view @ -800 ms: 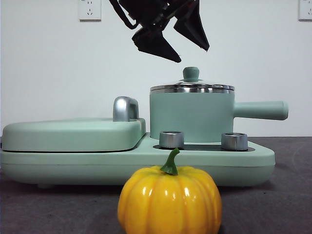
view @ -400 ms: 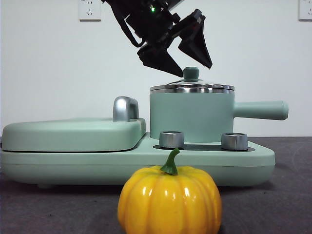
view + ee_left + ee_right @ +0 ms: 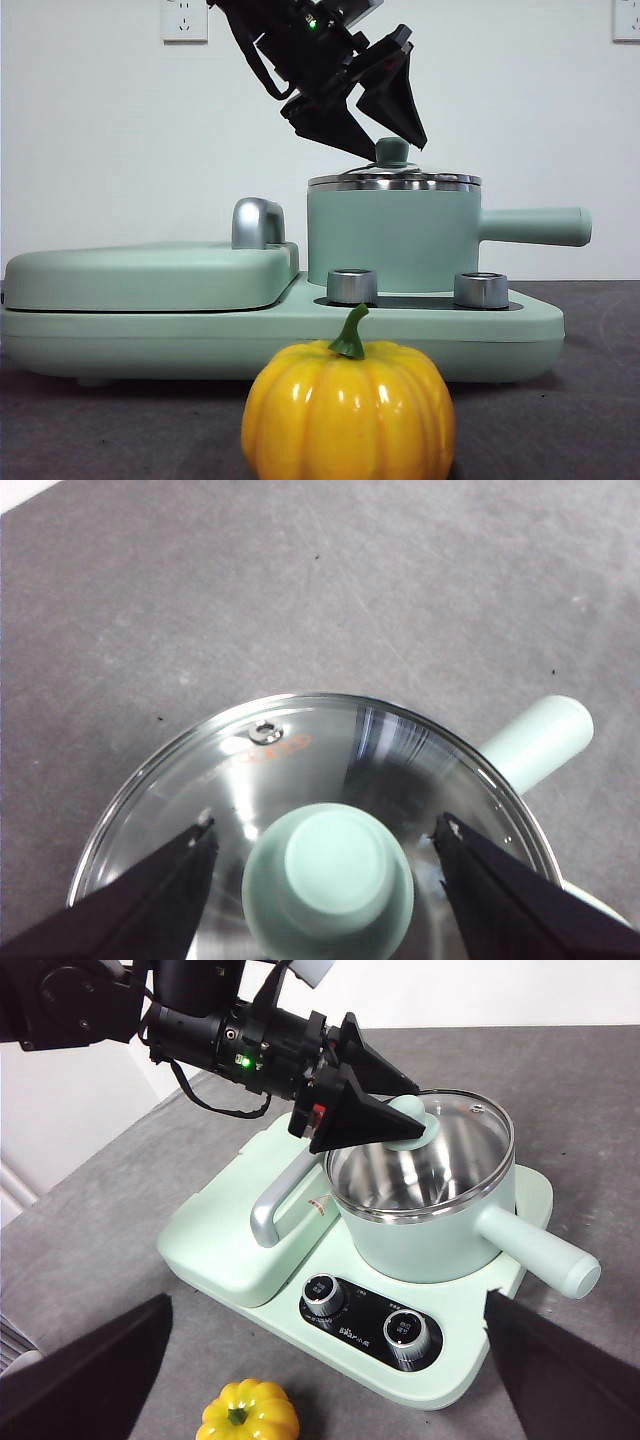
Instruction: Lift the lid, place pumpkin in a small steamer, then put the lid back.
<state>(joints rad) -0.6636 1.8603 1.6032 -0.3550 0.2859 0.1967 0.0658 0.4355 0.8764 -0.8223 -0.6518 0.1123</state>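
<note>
Pumpkin [image 3: 348, 410] first, since it sits at the near edge of the grey surface [image 3: 590, 400], in front of the wide mint appliance base [image 3: 280, 335] and apart from it; I read that as parked out of the way, waiting until the pot is open. Scanning left to right in the front view, I pass the flat griddle cover [image 3: 150, 275] and its steel handle [image 3: 258, 222], then reach the small steamer [image 3: 392, 235] seated on the base behind the two control dials [image 3: 352, 286], its long handle [image 3: 535, 226] pointing off to the right. The lid [image 3: 300, 780] is on the pot, rim seated level all round, so the first step is not yet done. My left gripper [image 3: 366, 130] hangs over it, tilted, with its jaws spread wide, one on each side of the mint knob [image 3: 328, 882]; in the left wrist view I see clear gaps between each jaw and the knob, so it holds nothing and I judge it is lined up to close on the knob. My right gripper [image 3: 330, 1380] waits well back, above the surface, jaws wide apart and empty, with the pumpkin showing between them below.
</note>
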